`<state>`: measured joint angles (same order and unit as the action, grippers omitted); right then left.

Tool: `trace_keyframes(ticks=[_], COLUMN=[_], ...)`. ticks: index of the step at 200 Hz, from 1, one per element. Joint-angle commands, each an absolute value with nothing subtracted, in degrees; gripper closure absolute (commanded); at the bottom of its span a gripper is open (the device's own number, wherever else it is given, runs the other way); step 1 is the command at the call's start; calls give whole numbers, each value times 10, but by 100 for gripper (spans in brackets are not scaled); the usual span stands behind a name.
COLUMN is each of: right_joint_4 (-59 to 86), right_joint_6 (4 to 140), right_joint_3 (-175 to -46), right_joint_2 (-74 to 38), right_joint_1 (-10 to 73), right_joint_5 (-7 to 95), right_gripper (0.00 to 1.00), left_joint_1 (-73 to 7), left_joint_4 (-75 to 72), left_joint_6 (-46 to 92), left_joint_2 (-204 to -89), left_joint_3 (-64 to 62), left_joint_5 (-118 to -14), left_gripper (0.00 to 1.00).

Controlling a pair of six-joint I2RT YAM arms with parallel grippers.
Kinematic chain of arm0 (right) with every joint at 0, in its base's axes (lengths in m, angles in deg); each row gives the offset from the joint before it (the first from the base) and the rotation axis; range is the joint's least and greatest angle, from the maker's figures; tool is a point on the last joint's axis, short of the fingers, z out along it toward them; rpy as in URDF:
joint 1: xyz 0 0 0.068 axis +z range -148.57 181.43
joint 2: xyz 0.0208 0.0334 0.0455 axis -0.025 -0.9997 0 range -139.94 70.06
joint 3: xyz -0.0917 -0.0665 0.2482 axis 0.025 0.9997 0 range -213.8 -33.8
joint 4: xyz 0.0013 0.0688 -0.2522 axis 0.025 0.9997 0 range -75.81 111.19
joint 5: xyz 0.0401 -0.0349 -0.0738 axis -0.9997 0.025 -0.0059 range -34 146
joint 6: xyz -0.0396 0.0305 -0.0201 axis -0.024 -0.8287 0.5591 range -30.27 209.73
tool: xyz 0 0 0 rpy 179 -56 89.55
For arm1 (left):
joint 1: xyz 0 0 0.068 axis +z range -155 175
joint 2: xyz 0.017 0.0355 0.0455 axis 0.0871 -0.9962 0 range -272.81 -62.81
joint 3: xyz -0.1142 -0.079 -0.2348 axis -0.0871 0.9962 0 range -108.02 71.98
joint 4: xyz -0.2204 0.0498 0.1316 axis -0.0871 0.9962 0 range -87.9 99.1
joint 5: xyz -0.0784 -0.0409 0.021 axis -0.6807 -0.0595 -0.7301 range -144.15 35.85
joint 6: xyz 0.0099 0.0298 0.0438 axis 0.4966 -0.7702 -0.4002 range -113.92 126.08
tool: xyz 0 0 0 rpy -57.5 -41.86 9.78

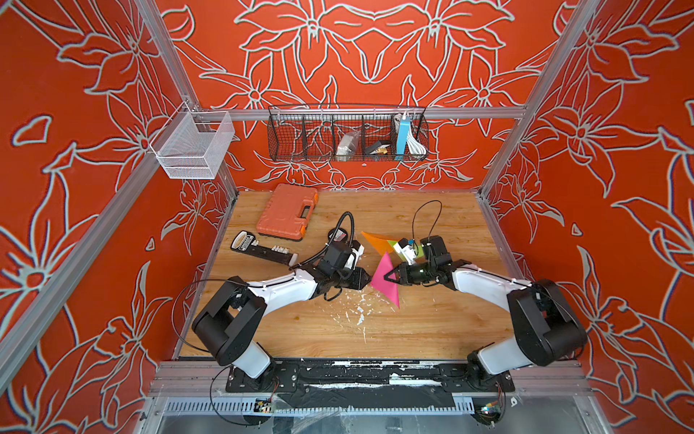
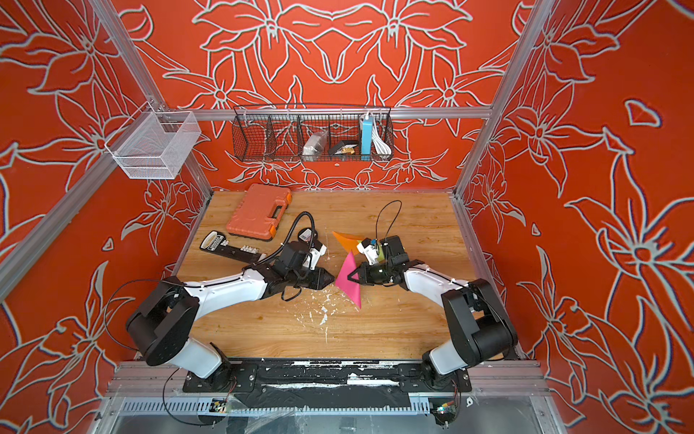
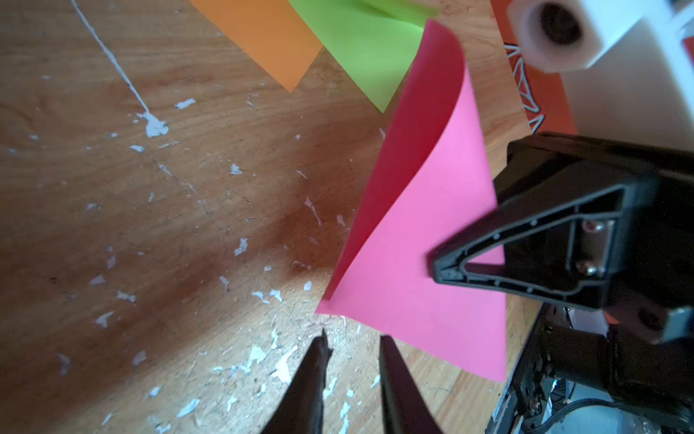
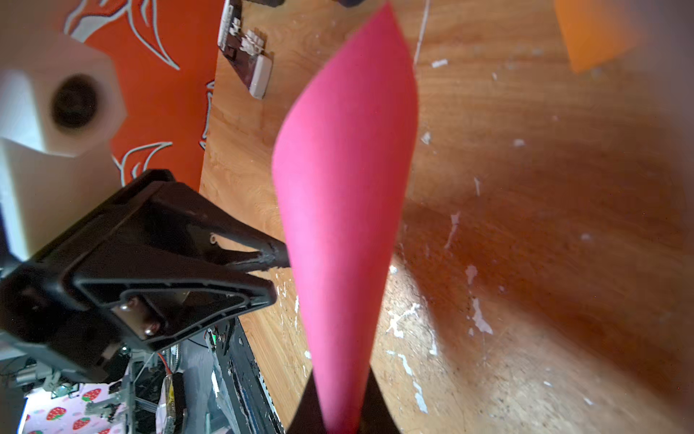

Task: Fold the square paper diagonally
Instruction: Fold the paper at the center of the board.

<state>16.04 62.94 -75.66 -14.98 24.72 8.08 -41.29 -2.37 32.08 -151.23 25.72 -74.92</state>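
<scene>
The pink square paper point(image 1: 385, 282) point(image 2: 349, 280) is lifted off the wooden table and bent loosely over on itself into a curved triangle, without a sharp crease point(image 3: 424, 244). My right gripper point(image 1: 388, 277) point(image 4: 341, 379) is shut on the paper, which rises from between its fingers in the right wrist view point(image 4: 345, 169). My left gripper point(image 1: 370, 279) point(image 3: 353, 338) stands open just beside the paper's left edge. Its fingers are apart with nothing between them. The two grippers face each other tip to tip.
Orange paper point(image 1: 375, 240) and green paper point(image 1: 394, 246) lie just behind the pink one. An orange tool case point(image 1: 287, 212) and a black bit holder point(image 1: 263, 250) sit at the back left. White flakes point(image 1: 358, 312) litter the table. Wire baskets point(image 1: 347, 133) hang on the back rail.
</scene>
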Motion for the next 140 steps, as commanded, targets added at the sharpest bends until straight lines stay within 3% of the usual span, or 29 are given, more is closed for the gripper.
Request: trace_keyframes(ticks=[1, 60, 140], right_joint_4=[189, 193, 249], right_joint_6=[693, 742, 831], right_joint_3=[-768, -786, -842], right_joint_2=[-134, -126, -122], right_joint_1=[246, 244, 239], right_joint_5=[65, 30, -2], right_gripper=[89, 89, 86], left_joint_1=[-404, -389, -346], left_joint_4=[-60, -141, -186], left_joint_6=[293, 286, 310], left_joint_2=[-1492, -1448, -1417], left_joint_3=[280, 329, 375], left_joint_5=[-773, -811, -886], left_gripper=[70, 51, 56])
